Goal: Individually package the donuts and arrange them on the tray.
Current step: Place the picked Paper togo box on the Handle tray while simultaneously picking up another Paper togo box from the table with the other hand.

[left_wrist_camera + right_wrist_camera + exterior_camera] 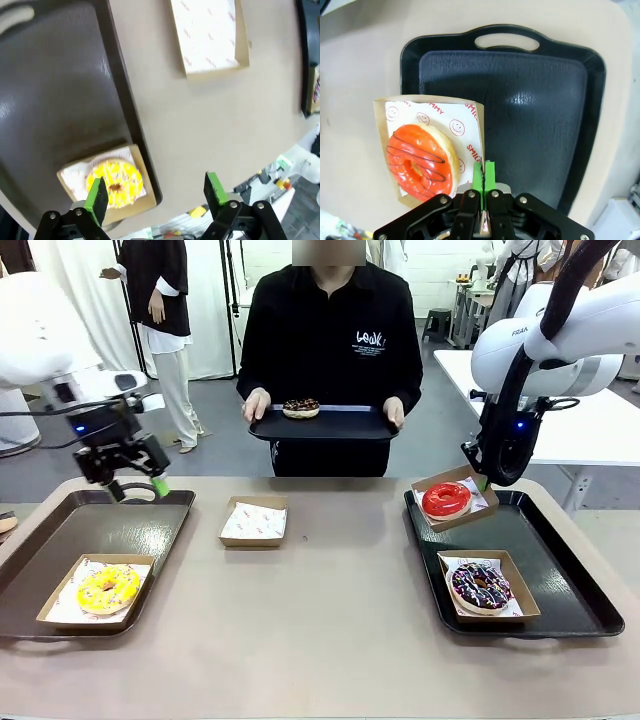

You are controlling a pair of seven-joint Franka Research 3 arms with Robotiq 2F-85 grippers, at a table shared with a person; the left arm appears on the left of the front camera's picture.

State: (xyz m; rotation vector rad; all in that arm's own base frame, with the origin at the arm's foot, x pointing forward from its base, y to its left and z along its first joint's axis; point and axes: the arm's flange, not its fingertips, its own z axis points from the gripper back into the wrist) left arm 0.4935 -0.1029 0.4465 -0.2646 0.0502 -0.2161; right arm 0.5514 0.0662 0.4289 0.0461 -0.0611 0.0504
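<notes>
Right wrist view, R fingers (478,176) pinch red donut box (379,132), L fingers (97,197) wide

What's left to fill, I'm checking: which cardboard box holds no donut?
The box on the bare table between the trays; only printed paper inside, while the other three hold donuts.

Beige table (330,640), white table (600,435) behind
</notes>
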